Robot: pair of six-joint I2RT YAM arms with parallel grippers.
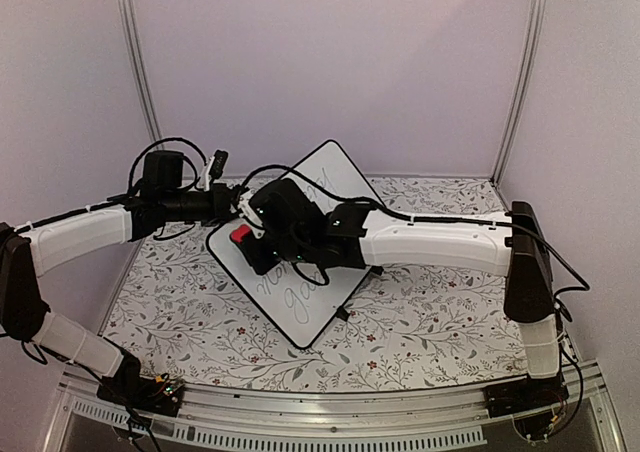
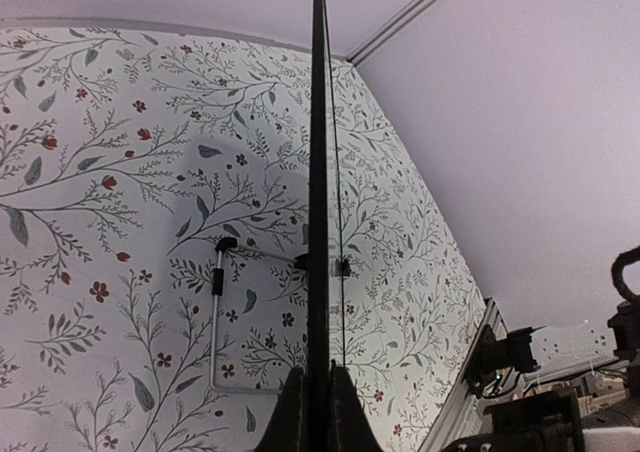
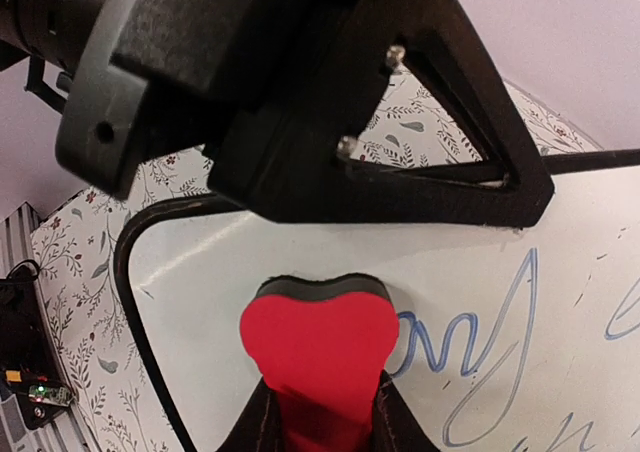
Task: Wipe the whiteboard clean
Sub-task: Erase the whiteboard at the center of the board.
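While L gripper is clamped on the whiteboard edge w/ the rim pinched btwn its fingers, R gripper is closed on the red eraser. The eraser is against the board face near the left corner, just beside the writing. Board sits diamond-wise mid table.

- 1 whiteboard, black frame
- 1 red eraser
- 2 robot arms: left arm, right arm
- 2 grippers: left gripper, right gripper
- 1 table, floral cover
- 1 wire stand under the board
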